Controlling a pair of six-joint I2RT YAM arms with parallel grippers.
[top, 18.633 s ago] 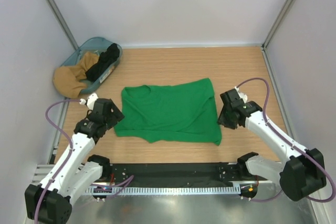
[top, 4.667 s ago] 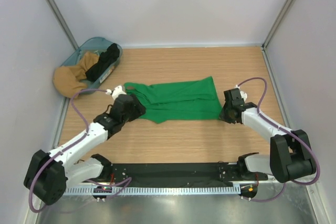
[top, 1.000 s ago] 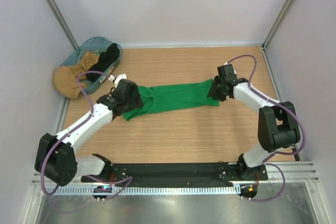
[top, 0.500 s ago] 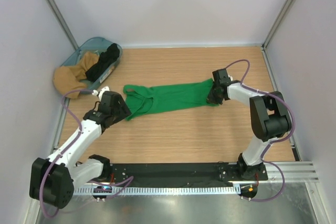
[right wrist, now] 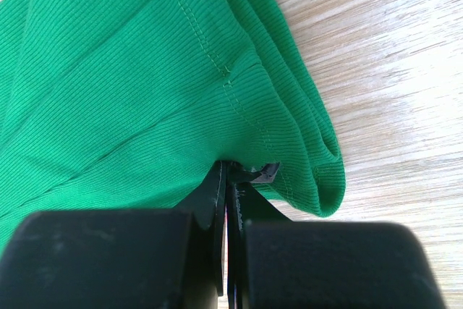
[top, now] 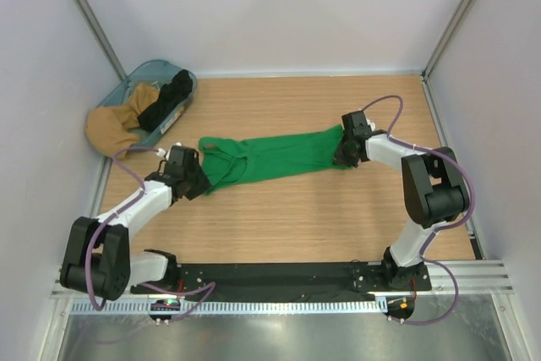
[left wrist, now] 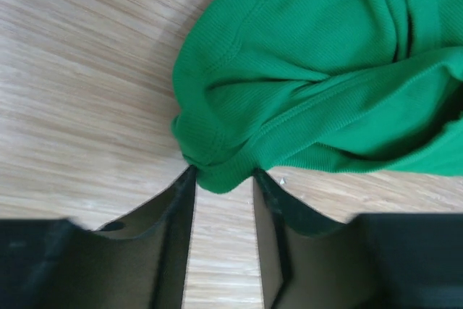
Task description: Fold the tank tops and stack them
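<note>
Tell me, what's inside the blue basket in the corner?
A black garment lies in the blue basket, and a tan cloth spills over its edge. Whatever is underneath them is covered, so I can't tell.

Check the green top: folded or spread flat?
Folded lengthwise: the green top lies as a narrow strip, with layered edges beside the right gripper.

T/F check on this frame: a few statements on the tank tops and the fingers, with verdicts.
1. The green tank top lies spread flat in one layer. False: it is folded into a long strip.
2. The right fingers are shut on its edge. True.
3. The black tank top lies on the green one. False: it is in the blue basket.
4. The left fingers stand apart at the strip's other end. True.
</note>
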